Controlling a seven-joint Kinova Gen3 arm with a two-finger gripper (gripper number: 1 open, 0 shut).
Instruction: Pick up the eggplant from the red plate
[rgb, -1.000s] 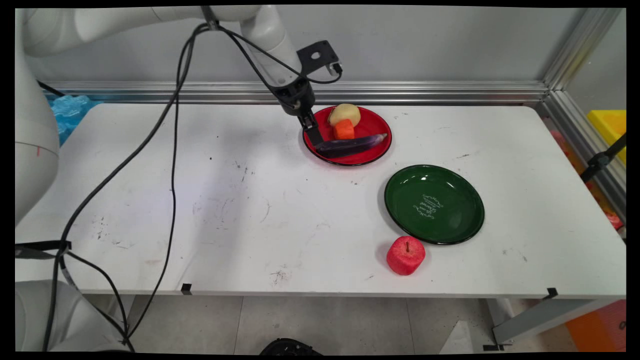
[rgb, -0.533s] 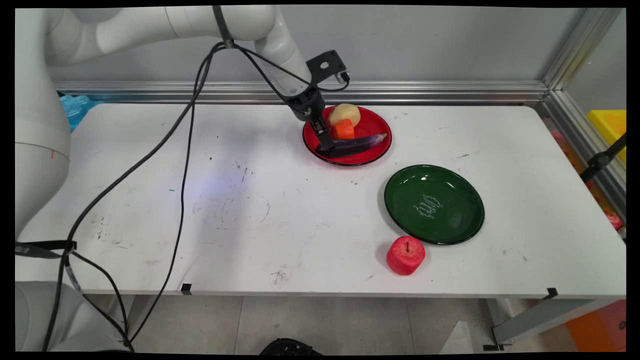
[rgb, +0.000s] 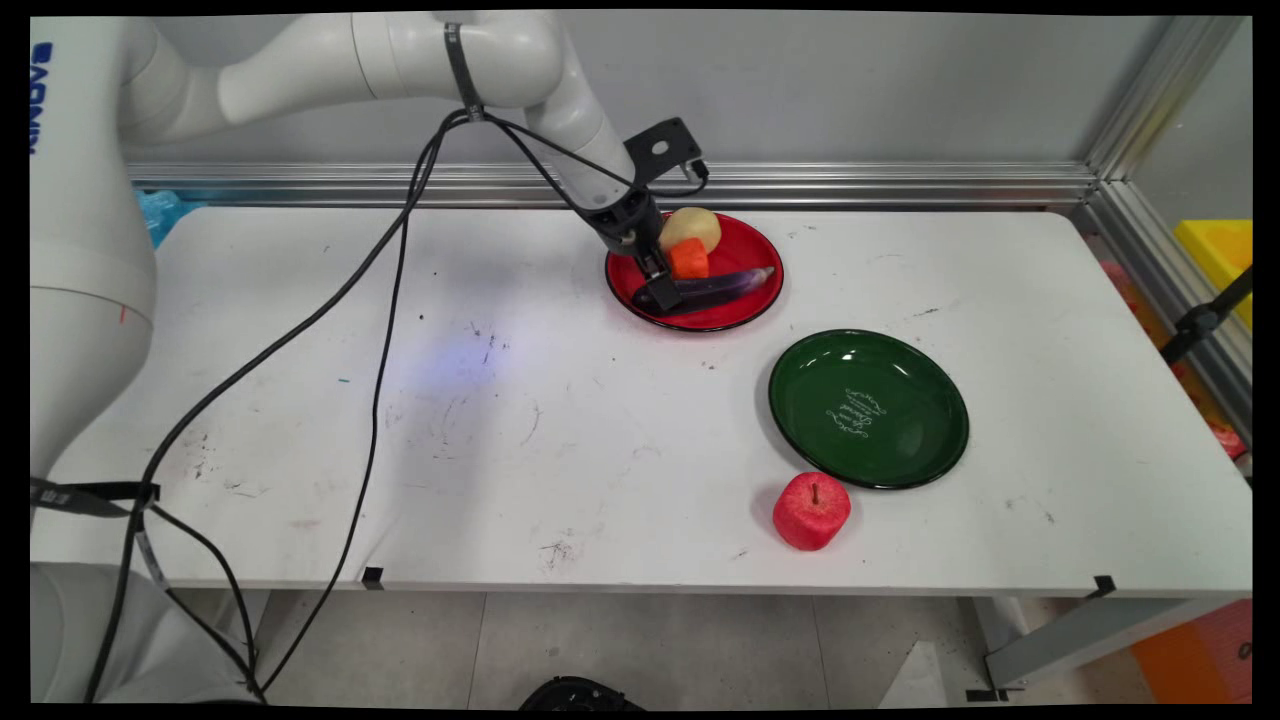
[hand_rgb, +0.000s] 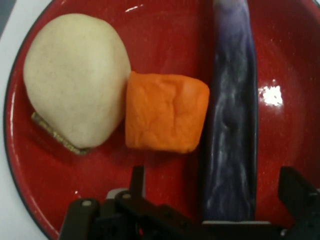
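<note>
Three foam foods sitting on one glossy red plate

Gripper (hand_rgb: 215, 200) is sitting spread around the long purple eggplant's (hand_rgb: 231, 115) near end, having dropped lower since a second ago. Spongy orange block (hand_rgb: 166, 112) is touching a rounded pale potato (hand_rgb: 75, 80) on the red plate (rgb: 745, 310).

The red plate (hand_rgb: 45, 200) is glossy, the orange block (hand_rgb: 165, 112) matt and spongy, the purple eggplant (hand_rgb: 231, 120) smooth with a sheen.
</note>
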